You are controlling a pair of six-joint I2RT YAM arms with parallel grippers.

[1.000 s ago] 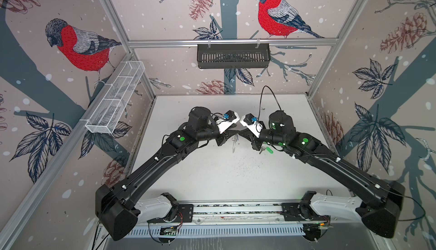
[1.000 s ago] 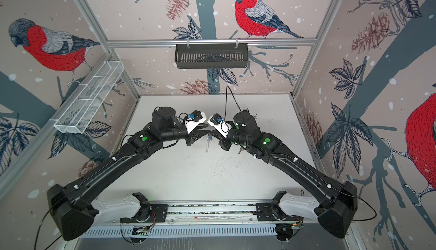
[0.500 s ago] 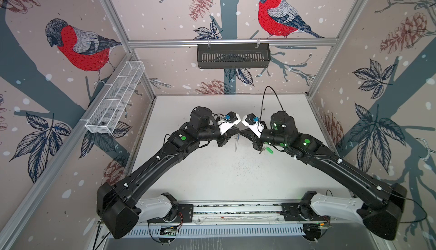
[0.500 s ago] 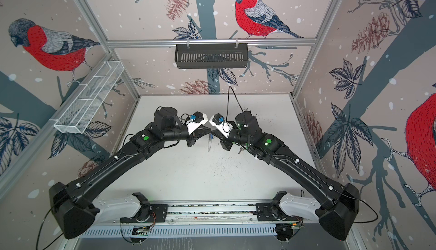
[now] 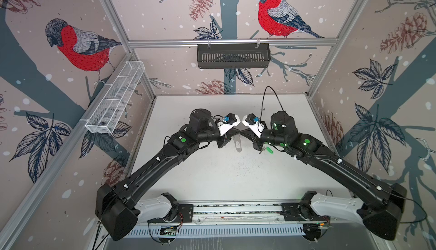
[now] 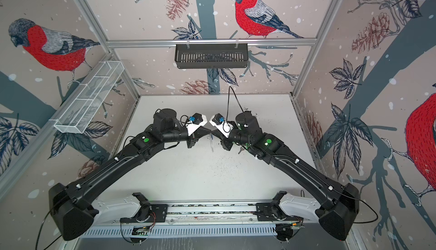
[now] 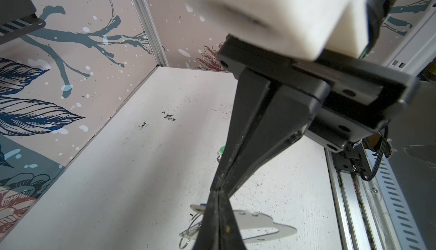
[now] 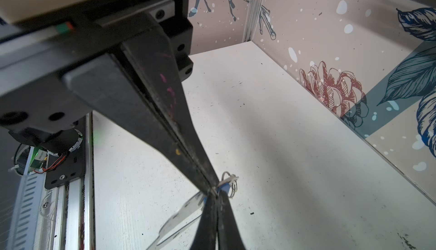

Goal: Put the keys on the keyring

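Note:
In both top views my left gripper (image 5: 237, 132) and right gripper (image 5: 243, 132) meet tip to tip above the middle of the table, both shut. From that meeting point hangs the keyring (image 5: 237, 143), a flat pale grey loop. In the right wrist view its ringed end and a blue tag (image 8: 225, 187) poke out right beside my right gripper (image 8: 215, 193). In the left wrist view my left gripper (image 7: 220, 191) covers the keyring (image 7: 259, 222) near that end. I cannot tell whether either grip also takes in the blue tag. The green-tagged key (image 5: 269, 149) lies on the table under the right arm.
A black slotted basket (image 5: 233, 56) hangs on the back wall and a white wire basket (image 5: 115, 97) on the left wall. The arms' rail (image 5: 236, 210) runs along the table's front edge. Dark specks dot the white table (image 5: 224, 178).
My left gripper has shut at the top of the hanging keyring, tip against the right gripper's tip. The right gripper stayed shut and has barely moved.

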